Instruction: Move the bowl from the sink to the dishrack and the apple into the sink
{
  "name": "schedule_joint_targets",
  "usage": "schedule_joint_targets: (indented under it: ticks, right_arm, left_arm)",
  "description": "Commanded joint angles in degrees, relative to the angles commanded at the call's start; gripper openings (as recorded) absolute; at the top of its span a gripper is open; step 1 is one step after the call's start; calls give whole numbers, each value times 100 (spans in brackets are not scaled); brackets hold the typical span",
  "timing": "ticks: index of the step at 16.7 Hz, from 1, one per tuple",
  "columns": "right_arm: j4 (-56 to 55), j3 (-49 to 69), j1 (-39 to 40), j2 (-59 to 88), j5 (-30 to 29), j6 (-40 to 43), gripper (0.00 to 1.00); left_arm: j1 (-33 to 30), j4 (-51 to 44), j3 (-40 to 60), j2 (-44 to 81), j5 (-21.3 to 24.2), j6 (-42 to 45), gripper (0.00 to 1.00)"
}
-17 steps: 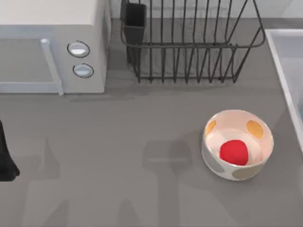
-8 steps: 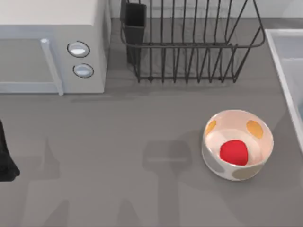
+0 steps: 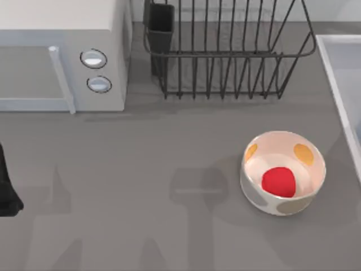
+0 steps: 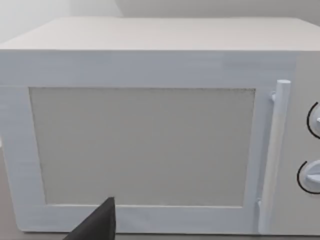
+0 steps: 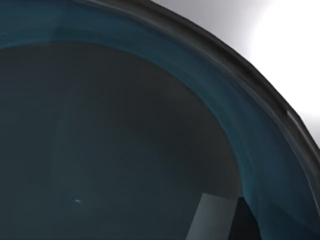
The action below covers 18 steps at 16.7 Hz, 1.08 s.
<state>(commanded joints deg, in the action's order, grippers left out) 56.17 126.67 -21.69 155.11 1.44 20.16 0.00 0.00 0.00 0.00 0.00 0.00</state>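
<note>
The blue-teal bowl (image 5: pixel 125 125) sits very close under my right wrist camera, its dark inside and curved rim taking up the view. A part of my right gripper (image 5: pixel 215 220) shows low inside the bowl. The sink (image 3: pixel 337 84) runs along the table's right edge as a pale raised rim. At the back middle stands the black wire dishrack (image 3: pixel 225 55), with nothing in it. The red apple (image 3: pixel 278 182) lies inside a cream spotted bowl (image 3: pixel 304 153) on the table's right side. My left arm (image 3: pixel 5 189) rests at the left edge, its gripper (image 4: pixel 95 227) facing the microwave.
A white microwave (image 3: pixel 56 56) with two knobs fills the back left corner, its door shut. A black utensil cup (image 3: pixel 161 28) hangs on the dishrack's left corner. Grey tabletop spreads open between the microwave and the spotted bowl.
</note>
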Motion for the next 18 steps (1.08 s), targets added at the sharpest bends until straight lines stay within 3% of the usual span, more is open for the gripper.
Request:
schedule_joint_targets:
  ticks: [8, 18]
  right_arm:
    - [295, -290, -216, -658, 28, 254, 0]
    - [2619, -2458, -1683, -5074, 178, 1801, 0]
  left_arm:
    - [0, 0, 0, 0, 0, 0, 100]
    - [0, 0, 0, 0, 0, 0, 100]
